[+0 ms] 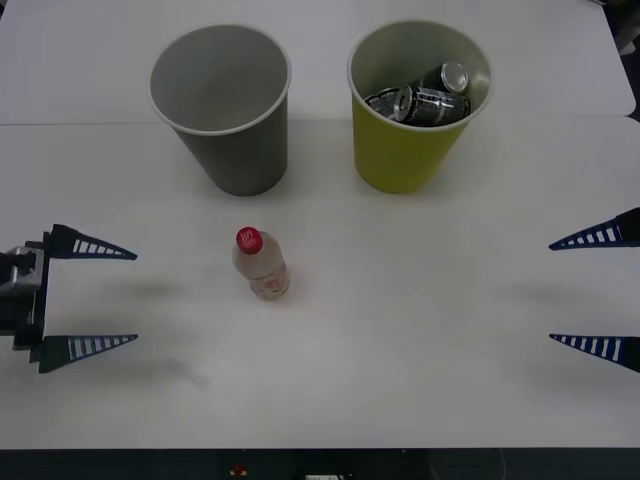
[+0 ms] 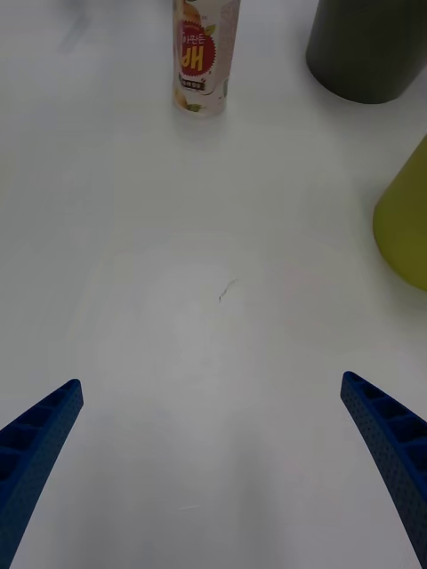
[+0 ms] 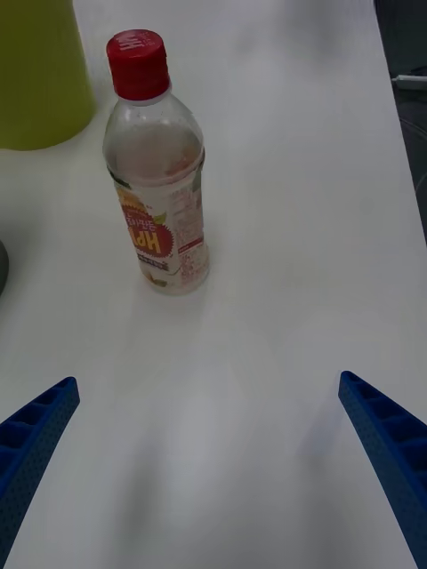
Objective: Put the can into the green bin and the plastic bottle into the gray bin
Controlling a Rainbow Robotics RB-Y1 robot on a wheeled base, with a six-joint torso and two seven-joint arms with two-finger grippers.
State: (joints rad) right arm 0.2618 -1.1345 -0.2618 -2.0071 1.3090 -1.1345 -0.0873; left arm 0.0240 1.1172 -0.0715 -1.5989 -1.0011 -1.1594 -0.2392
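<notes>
My left gripper point(image 1: 88, 296) hangs low over the near left part of the table point(image 1: 420, 390), fingers spread wide and holding nothing. My right gripper point(image 1: 597, 290) waits the same way at the right edge, released and empty; I would leave it parked there.

Just ahead of my left fingers stands the bottle point(image 1: 261, 265), upright on its base, red cap point(image 1: 249, 239) on, well apart from both bins. In my left wrist view the bottle point(image 3: 157, 182) sits off to one side of the gap between my fingers, not centred. So the first thing I judge I need is to line up until it sits midway, then move in level with the table.

I would close on the body below the shoulder, about where the label point(image 3: 161, 237) is. The plastic looks thin and smooth, so a firm but not crushing squeeze seems right. A high grip near the cap could tip it.

Beyond the bottle stands the gray bin point(image 1: 221, 105), open and pale inside, slightly to my left. Beside it, to the right, is the green bin point(image 1: 418, 100), with cans point(image 1: 425, 97) already lying in it, so that half looks done. I should lift the bottle clear above the gray rim before letting go, and keep my wrist away from the rim so the bin does not topple.
</notes>
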